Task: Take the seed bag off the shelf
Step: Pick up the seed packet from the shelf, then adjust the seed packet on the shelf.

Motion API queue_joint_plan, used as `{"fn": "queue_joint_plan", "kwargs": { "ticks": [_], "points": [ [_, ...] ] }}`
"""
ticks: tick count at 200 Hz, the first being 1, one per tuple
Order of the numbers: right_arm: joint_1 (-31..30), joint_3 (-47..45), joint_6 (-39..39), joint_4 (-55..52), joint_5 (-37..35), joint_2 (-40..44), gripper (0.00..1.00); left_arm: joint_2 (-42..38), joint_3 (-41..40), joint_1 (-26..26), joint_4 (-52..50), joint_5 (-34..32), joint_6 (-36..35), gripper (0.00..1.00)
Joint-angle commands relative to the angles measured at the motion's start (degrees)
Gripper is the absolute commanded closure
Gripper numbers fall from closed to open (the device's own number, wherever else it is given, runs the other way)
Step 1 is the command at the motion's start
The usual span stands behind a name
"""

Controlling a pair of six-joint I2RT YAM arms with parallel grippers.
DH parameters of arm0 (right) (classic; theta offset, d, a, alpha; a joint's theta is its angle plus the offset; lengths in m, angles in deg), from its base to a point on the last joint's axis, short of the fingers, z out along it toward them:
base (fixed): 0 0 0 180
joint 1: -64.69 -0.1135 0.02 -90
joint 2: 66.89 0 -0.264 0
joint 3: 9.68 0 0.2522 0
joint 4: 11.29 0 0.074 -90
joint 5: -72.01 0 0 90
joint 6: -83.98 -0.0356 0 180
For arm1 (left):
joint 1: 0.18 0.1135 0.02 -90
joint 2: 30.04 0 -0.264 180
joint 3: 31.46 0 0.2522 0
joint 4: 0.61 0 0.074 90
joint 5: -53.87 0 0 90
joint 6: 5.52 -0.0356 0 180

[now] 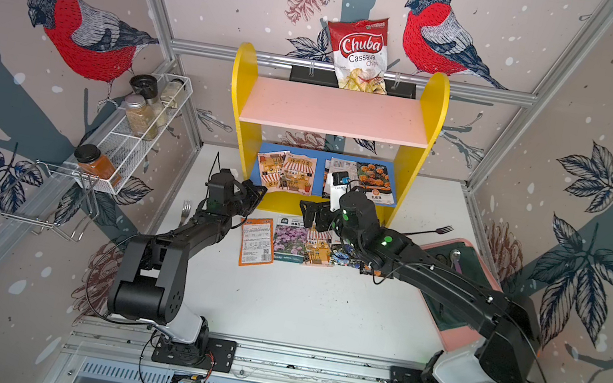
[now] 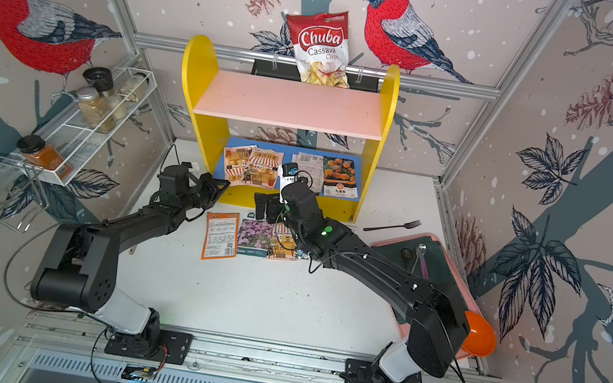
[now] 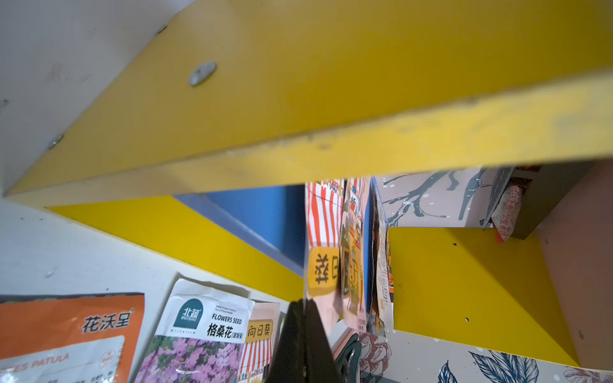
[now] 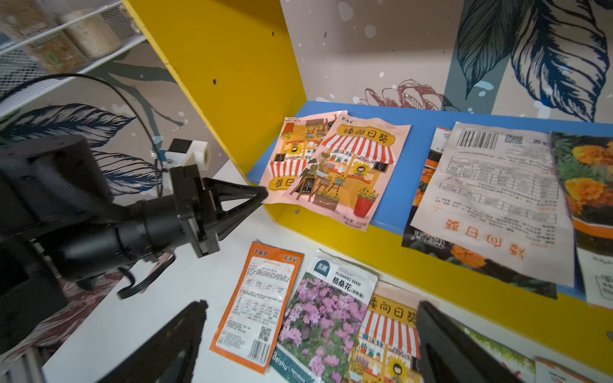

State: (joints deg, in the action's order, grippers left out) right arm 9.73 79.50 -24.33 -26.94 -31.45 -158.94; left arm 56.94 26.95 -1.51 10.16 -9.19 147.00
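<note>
Pinching the seed bag by a corner, my left claw is clenched; bag not yet off the shelf ahead. Meanwhile my right claw gapes empty.

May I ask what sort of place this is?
Probably a robot test cell: bird-print wallpaper panels in aluminium framing, two black robot arms bolted to a metal rail, and a small yellow shelf with pink and blue boards holding seed packets.

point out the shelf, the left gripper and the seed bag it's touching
shelf (image 1: 337,111): in a top view, on its bare pink upper board
left gripper (image 4: 263,195): right wrist view, at the shut tips
seed bag (image 4: 288,165): right wrist view, on the striped awning print
</note>
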Motion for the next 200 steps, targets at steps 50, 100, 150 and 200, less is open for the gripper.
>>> {"fn": "queue_joint_plan", "kwargs": {
  "ticks": [50, 100, 150, 200],
  "points": [
    [-0.6, 18.7, 10.1, -11.6, -9.0, -16.9, 0.00, -3.1, 3.1, -0.1, -7.1, 0.7, -3.1, 1.00],
    [-2.0, 24.9, 11.3, -12.5, -8.5, -23.2, 0.00, -2.7, 4.3, -0.8, -8.2, 0.3, -3.4, 1.00],
    [-2.0, 28.0, 11.7, -10.9, -7.1, -26.1, 0.00, -2.5, 4.5, -1.8, -7.9, -0.1, -3.2, 1.00],
    [-1.5, 31.1, 12.6, -12.4, -8.8, -29.4, 0.00, -3.3, 5.9, -1.8, -9.9, -0.2, -3.9, 1.00]
  ]
}}
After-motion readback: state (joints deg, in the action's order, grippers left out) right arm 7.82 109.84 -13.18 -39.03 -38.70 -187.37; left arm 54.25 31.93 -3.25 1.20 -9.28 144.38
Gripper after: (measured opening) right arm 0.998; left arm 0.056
